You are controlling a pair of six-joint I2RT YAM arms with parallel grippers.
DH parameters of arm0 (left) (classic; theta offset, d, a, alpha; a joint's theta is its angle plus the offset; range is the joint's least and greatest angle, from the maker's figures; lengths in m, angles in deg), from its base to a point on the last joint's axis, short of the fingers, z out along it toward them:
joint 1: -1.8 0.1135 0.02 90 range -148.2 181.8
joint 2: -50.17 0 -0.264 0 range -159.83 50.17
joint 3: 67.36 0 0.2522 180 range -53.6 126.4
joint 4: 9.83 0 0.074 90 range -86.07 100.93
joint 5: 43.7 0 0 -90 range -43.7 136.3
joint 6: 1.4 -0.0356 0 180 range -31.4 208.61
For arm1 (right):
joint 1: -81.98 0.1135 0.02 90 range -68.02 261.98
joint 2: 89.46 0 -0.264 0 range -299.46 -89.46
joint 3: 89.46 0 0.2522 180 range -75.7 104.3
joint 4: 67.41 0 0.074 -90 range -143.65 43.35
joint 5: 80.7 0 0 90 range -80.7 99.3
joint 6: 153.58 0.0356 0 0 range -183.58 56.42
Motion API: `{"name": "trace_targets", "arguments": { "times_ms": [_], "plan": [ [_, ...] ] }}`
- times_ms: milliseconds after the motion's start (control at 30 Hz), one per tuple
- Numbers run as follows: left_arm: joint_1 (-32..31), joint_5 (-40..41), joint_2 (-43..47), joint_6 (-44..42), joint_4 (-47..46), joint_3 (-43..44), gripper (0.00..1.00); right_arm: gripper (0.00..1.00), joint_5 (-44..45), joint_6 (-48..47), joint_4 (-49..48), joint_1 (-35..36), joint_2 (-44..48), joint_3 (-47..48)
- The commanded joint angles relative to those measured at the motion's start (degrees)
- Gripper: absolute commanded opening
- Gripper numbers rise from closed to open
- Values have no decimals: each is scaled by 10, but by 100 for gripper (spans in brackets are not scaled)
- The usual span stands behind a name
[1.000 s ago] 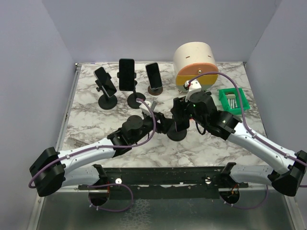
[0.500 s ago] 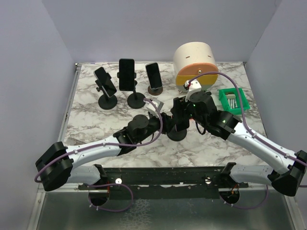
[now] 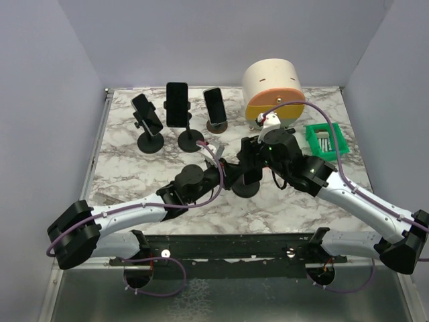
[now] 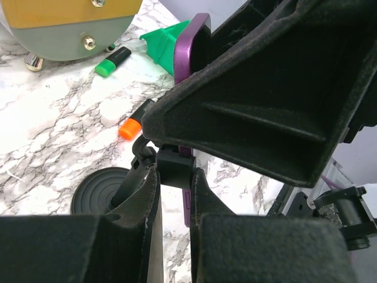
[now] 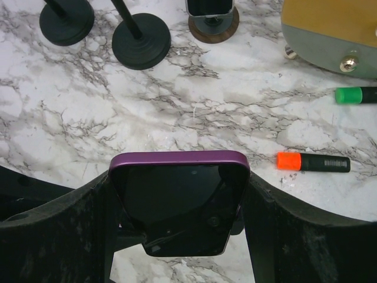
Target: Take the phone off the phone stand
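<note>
The right claw (image 5: 179, 186) grips the phone (image 5: 177, 203), a dark-screened handset in a purple case. Its two fingers (image 5: 265, 230) press against the phone's long sides, so the handset fills the gap between them with its top edge pointing away from the wrist. Just below that claw, the left claw (image 4: 174, 177) is almost fully closed on the phone stand (image 4: 97, 191). Its fingers (image 4: 141, 200) pinch the black joint block at the top of the stem, and the stand's round base lies on the table (image 4: 53, 118) beyond and to the left of the fingertips. The phone rises directly above the left claw, its purple edge showing behind the pinched block; whether it is seated in the holder or just free of it cannot be told. Ahead of the right claw and to its right, an orange-capped marker (image 5: 312, 161) lies flat on the marble, with a green-capped marker (image 5: 356, 94) farther out. Farther ahead and to the left stand a black round base (image 5: 141, 41) and a brown round base (image 5: 213, 26).
</note>
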Motion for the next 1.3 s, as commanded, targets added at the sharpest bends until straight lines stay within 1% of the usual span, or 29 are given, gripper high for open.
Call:
{"name": "trace_targets", "arguments": {
  "times_ms": [0, 300, 433, 933, 1100, 1267],
  "plan": [
    [3, 31, 29, 12, -46, -50, 0, 0, 26, 2, 27, -2, 6, -6],
    [4, 91, 46, 60, -82, -90, 0, 0, 59, 4, 37, -2, 3, -17],
    [12, 96, 52, 82, -91, -100, 0, 0, 68, 3, 37, -2, 5, -25],
    [51, 45, 27, 176, -172, -134, 0, 0, 59, 5, 22, -2, 21, -54],
    [52, 19, 9, 181, -190, -131, 0, 0, 34, 11, 8, -2, 37, -65],
    [54, -14, -10, 186, -214, -129, 0, 0, -15, 17, -13, -2, 60, -70]
  ]
}}
